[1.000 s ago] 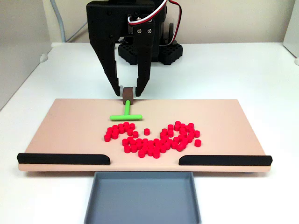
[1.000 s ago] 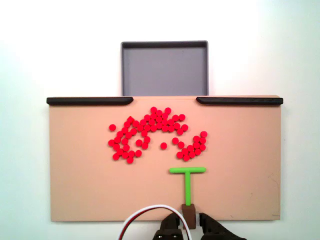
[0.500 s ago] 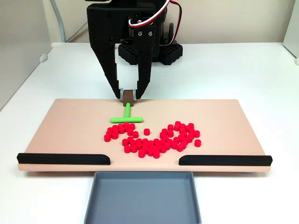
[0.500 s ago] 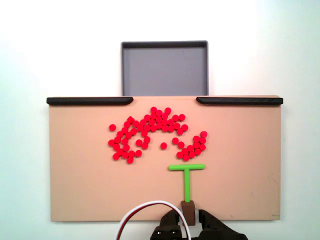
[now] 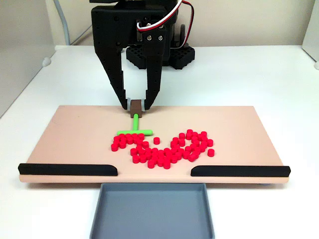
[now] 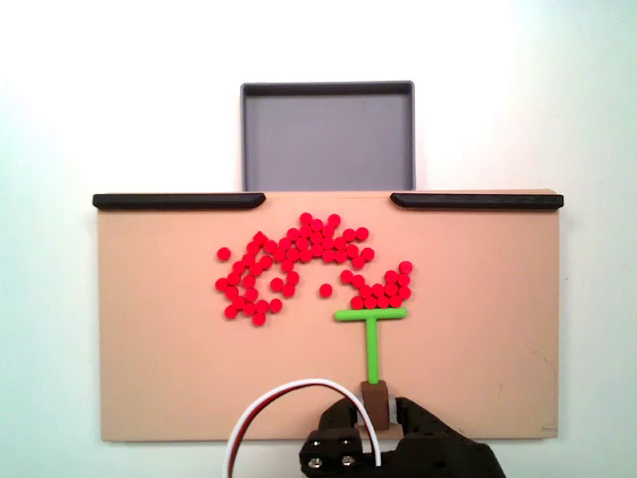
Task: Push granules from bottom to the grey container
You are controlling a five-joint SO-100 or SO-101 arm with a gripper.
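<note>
The red granules [image 5: 163, 147] [image 6: 307, 264] lie in a loose arc on the beige board, near the gap between two black strips. My black gripper [image 5: 135, 105] [image 6: 374, 401] is shut on the brown block of a green T-shaped pusher [image 5: 135, 126] [image 6: 371, 334]. The pusher's crossbar [image 6: 371, 314] touches the granules nearest the arm, at the right end of the arc in the top-down fixed view. The grey container [image 5: 152, 210] [image 6: 327, 137] sits empty just beyond the gap, at the board's edge far from the arm.
Two black strips [image 5: 67, 170] [image 5: 239, 171] line the board's [image 5: 75, 134] container-side edge, leaving a central opening. The arm's black base [image 5: 159, 55] stands behind the board. A white cable [image 6: 269, 418] loops by the gripper. White table surrounds the board.
My gripper has carried the pusher toward the granules and the container; the crossbar now touches the nearest pellets and has nudged a few.
</note>
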